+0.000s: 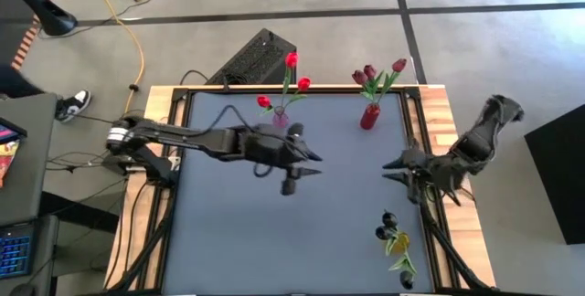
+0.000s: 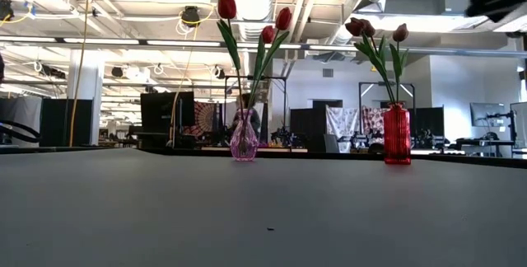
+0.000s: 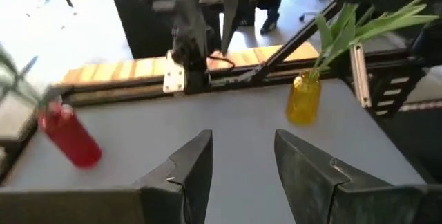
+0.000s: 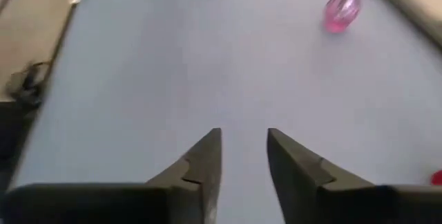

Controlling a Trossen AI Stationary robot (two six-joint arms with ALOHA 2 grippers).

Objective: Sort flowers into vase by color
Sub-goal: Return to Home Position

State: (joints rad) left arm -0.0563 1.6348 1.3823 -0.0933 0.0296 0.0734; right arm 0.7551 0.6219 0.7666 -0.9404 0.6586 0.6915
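Three small vases stand on the grey table. A pink vase near the far edge holds three bright red tulips. A red vase beside it holds maroon tulips. A yellow vase near the right edge holds black-headed tulips. My left gripper hovers open over the table's middle and points right. My right gripper is open at the right side and points left.
Wooden rails frame the table on the left, far and right sides. A black box sits on the floor beyond the far edge. Bare grey surface lies between the grippers and toward the near edge.
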